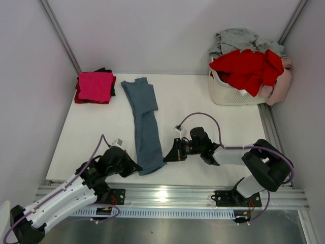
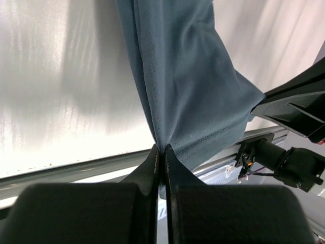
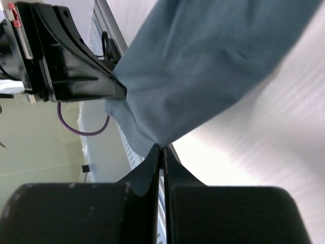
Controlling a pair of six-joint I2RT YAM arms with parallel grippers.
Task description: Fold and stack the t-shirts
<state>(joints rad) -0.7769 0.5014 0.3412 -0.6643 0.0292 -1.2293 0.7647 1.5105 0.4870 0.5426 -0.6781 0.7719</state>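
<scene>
Blue-grey tee (image 1: 144, 122) lies mid table (image 1: 203, 101), folded in long strip. Left claw (image 1: 136, 168) clamped on near left corner. Right claw (image 1: 167, 156) clamped on near right corner. Magenta tee (image 1: 95, 85) folded, far left. Red tee (image 1: 249, 68) in basket (image 1: 223, 96), far right.

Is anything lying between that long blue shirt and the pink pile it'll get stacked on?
Nothing visible does. Only bare table lies between the blue shirt and the folded stack at far left. The left claw and right claw pinch its near end.
</scene>
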